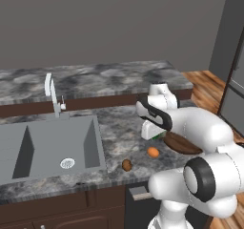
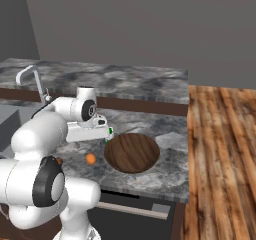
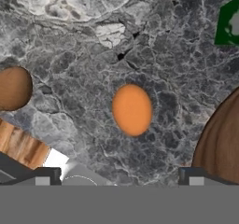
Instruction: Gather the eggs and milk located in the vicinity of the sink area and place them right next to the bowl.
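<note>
Above the tabletop (image 3: 154,41) the tool (image 3: 119,174) hangs with tips spread wide, centred over the orange egg (image 3: 132,109), apparently lining up a grasp beside the bowl (image 3: 223,143).

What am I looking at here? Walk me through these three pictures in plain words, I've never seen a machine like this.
It is a rendered kitchen with a white robot arm standing at a marble counter. Two pictures come from cameras behind the arm, one to its left and one to its right. The third comes from a camera on the hand, looking down past the open gripper, which holds nothing.

On the counter lie an orange egg and a brown egg, apart from each other. A brown wooden bowl sits nearby, with a green and white milk carton beside it. To the left is a grey sink with a faucet.
</note>
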Available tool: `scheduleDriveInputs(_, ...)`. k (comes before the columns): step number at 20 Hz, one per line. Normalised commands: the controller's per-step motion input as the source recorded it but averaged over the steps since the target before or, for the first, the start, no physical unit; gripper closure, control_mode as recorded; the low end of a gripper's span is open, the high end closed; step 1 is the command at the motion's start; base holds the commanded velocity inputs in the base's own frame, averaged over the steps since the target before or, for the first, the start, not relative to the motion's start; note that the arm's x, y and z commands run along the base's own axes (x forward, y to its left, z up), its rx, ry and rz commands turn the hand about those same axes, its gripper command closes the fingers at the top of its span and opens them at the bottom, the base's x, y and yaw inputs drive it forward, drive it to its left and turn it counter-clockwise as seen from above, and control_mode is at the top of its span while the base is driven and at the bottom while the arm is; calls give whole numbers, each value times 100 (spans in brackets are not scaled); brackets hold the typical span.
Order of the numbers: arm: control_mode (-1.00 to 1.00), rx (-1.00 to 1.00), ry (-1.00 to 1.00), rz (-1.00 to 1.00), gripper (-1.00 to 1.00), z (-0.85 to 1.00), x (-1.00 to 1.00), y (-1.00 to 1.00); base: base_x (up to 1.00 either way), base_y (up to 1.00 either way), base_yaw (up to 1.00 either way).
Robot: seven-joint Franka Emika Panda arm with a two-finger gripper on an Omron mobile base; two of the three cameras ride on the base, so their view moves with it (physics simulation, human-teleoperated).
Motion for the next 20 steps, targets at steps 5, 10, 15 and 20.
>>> scheduleDriveInputs(5,-100,0,1,-12,-100,-3,8,7,0,0,0)
scheduleDriveInputs(10,-100,-1,-3,-3,-100,-15,0,22,0,0,0)
scheduleDriveInputs(15,-100,-3,-15,0,-100,-33,0,4,0,0,0)
scheduleDriveInputs(20,-100,0,-21,0,-100,-53,7,0,0,0,0)
